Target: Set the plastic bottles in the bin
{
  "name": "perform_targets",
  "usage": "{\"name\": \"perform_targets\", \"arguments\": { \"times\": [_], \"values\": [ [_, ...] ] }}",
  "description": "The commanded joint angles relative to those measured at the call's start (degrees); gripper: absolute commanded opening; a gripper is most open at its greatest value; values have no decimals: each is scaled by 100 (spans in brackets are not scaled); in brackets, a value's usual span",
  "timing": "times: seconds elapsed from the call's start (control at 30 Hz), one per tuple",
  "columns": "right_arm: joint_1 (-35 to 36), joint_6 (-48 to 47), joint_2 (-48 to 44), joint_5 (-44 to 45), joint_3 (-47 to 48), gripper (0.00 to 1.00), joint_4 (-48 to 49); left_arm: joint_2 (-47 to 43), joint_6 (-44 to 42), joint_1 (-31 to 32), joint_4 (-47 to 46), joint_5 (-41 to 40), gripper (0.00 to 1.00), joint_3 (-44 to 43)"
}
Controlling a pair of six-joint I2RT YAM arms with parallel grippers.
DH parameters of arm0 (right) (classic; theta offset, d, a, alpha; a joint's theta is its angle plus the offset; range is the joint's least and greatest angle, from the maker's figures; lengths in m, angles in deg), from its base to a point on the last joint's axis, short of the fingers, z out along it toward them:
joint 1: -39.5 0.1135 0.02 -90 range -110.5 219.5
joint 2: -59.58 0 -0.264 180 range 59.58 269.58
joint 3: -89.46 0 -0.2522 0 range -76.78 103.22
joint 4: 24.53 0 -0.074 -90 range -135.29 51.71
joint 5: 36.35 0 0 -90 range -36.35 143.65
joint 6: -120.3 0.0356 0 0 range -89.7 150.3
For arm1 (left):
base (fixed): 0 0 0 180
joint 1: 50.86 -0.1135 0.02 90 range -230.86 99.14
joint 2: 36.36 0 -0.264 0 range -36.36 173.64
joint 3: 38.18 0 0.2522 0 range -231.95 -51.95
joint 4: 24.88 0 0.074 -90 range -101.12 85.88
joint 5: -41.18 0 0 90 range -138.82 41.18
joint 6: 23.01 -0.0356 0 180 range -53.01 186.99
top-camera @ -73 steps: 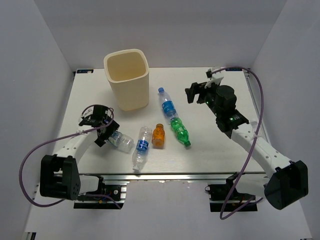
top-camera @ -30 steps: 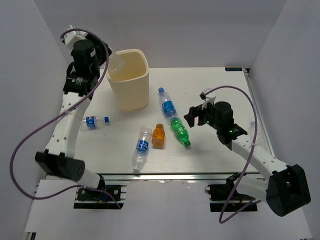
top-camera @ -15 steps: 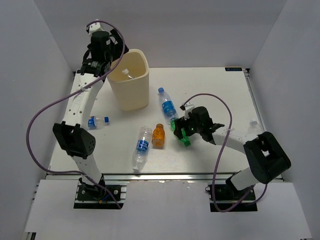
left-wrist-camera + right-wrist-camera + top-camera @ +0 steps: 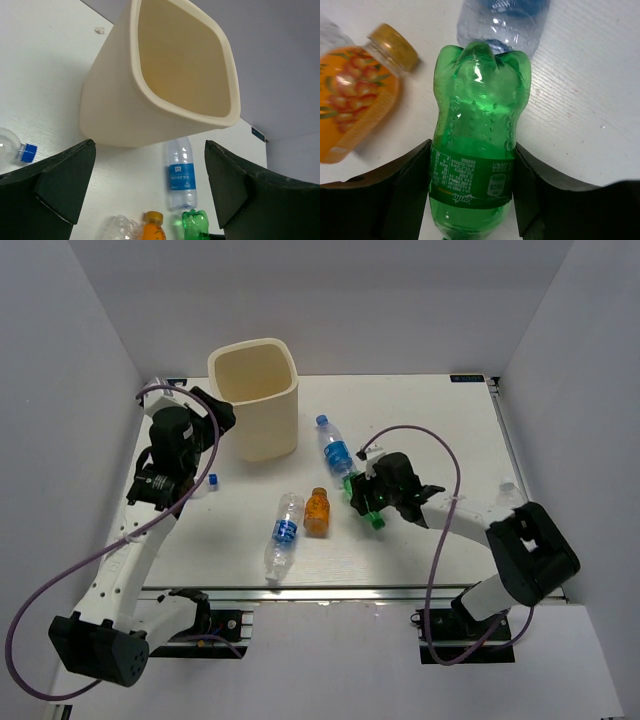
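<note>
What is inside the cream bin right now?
Only bare cream inner walls of the bin show in the top and left wrist views. Its floor is hidden behind the near wall, so whatever lies down there cannot be seen.

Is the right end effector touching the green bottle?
Touching. The right wrist view shows both fingers of the right end effector flush against the labelled sides of the green bottle, with no gap.

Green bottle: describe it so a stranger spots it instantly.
From the cream bin, look right and nearer along the table. The green bottle lies between the right arm's fingers, with an orange bottle on its left; it alone is green.
</note>
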Motion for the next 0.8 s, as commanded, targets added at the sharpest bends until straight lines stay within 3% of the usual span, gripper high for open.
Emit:
{"name": "perform_targets", "arguments": {
  "times": [0.0, 0.2, 0.27, 0.43, 0.47, 0.63, 0.7, 0.77],
  "values": [
    [46, -102, -931, -54, 80, 40, -24, -253, 518, 34, -603, 240, 98, 408],
    [46, -128, -1865, -749, 580, 36, -26, -709, 572, 34, 197, 758, 98, 1172],
    [55, -137, -1796, -776, 1308, 35, 36, -930, 545, 43, 207, 1030, 98, 1673],
    [55, -348, -357, -1381, 3591, 32, 168, -1370, 238, 34, 111, 2005, 98, 2332],
    [55, -348, -41, -1469, 4596, 32, 108, -1370, 98, 43, 58, 2225, 98, 2577],
    [116, -15, 2209, -1672, 7459, 35, 98, -966, -8, 69, -180, 2754, 98, 3019],
    [169, 319, 3094, -1681, 8677, 39, 177, -703, -132, 78, -188, 2929, 98, 3010],
    [327, 364, 3720, -1411, 9210, 46, 526, -632, -141, 87, -319, 3158, 98, 3063]
  ]
}}
